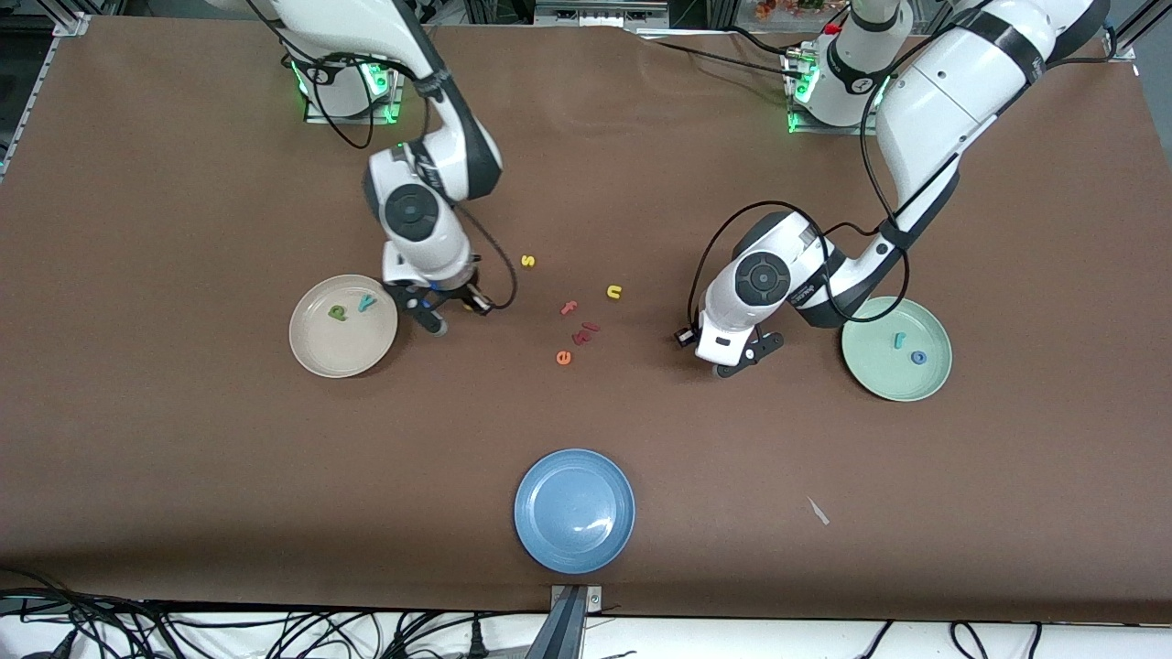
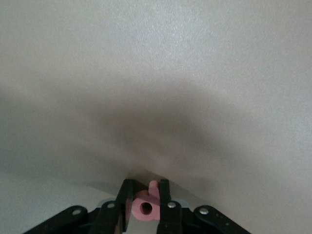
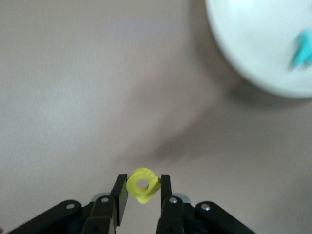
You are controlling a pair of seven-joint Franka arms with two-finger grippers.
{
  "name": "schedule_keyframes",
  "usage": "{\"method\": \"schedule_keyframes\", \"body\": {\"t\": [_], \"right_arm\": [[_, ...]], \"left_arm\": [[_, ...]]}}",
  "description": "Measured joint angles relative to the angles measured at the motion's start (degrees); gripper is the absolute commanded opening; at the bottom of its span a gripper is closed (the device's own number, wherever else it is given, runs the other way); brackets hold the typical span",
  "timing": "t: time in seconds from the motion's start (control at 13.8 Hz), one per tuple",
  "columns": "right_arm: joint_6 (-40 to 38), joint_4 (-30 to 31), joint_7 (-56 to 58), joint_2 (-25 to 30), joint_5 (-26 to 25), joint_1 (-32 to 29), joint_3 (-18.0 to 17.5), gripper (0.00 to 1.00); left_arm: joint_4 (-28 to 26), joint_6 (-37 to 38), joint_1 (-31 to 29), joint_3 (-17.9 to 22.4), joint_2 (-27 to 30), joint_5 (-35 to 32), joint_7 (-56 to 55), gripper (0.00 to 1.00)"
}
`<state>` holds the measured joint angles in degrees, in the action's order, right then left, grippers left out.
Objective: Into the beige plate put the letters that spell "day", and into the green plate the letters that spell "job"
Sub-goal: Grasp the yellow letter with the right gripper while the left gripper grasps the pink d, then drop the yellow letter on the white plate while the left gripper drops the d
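2 grippers pinch foam letters: left gripper point(image 2: 145, 195) the pinkish-red "b" point(image 2: 146, 206), right gripper point(image 3: 142, 191) the yellow "a" point(image 3: 143, 185), at the cream-beige plate's point(image 1: 316, 357) 3 o'clock.

Wide table point(image 1: 183, 476) under a flat brown cloth, filling nearly the whole front view. Aluminium framing point(image 1: 69, 23) at the top corners. Green glow point(image 1: 389, 110) from lamps along the top edge, at two spots. Black cables point(image 1: 275, 631) tangled over a pale floor below the bottom edge. Small metal bracket point(image 1: 577, 597) clamped at the middle of the bottom edge. Scrap of white paper point(image 1: 818, 511) lying on the cloth toward the bottom edge. Even, soft overhead light, with faint shadows only.
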<state>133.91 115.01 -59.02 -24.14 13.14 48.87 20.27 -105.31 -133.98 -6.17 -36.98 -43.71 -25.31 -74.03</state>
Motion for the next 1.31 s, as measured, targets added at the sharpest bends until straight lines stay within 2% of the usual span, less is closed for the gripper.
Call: {"method": "schedule_keyframes", "body": {"t": [0.22,0.29,0.51,0.58,0.65,0.73,0.94,1.02,1.09,1.24,1.31], "right_arm": [[-5.54,0.33,14.03,3.56,0.0,-0.34,8.43,0.09],[-5.73,0.74,17.69,3.38,0.0,-0.84,10.05,0.09],[-3.79,2.03,21.57,-0.1,0.0,-2.53,10.68,0.12],[-2.9,2.09,21.64,-1.61,0.0,-2.62,10.67,0.3],[-2.21,2.09,21.64,-2.91,0.0,-2.64,10.64,0.88],[-1.68,2.09,21.64,-3.89,0.01,-2.71,10.64,1.0],[-1.53,1.39,21.64,-3.97,0.02,-3.06,10.7,1.0],[-2.15,0.87,21.64,-3.13,0.02,-3.08,10.73,1.0],[-3.41,0.11,21.64,-2.05,0.02,-3.09,10.77,1.0],[-8.01,-2.74,21.75,0.01,0.02,-3.11,11.31,1.0],[-11.6,-5.18,21.82,0.71,0.01,-3.12,11.74,1.0]], "left_arm": [[1.36,1.29,-2.71,0.14,1.7,0.0,0.02,0.0],[1.93,3.34,-5.09,-0.42,3.37,0.0,0.37,0.0],[2.17,11.96,-16.6,-5.14,8.04,0.0,6.62,0.0],[2.12,15.22,-21.02,-7.08,8.56,0.0,10.23,0.0],[2.06,18.17,-25.03,-8.52,8.69,0.0,14.2,0.0],[1.86,20.33,-28.39,-9.2,8.7,-0.01,18.35,0.0],[0.67,21.57,-33.98,-8.9,7.76,-0.02,28.16,0.0],[0.38,21.54,-35.01,-8.67,6.96,-0.03,30.15,0.05],[0.28,21.27,-35.57,-8.32,6.05,-0.05,31.14,0.42],[0.27,20.05,-35.76,-7.58,4.59,-0.33,31.85,1.0],[0.28,19.69,-35.77,-7.52,4.23,-0.49,31.87,1.0]]}}
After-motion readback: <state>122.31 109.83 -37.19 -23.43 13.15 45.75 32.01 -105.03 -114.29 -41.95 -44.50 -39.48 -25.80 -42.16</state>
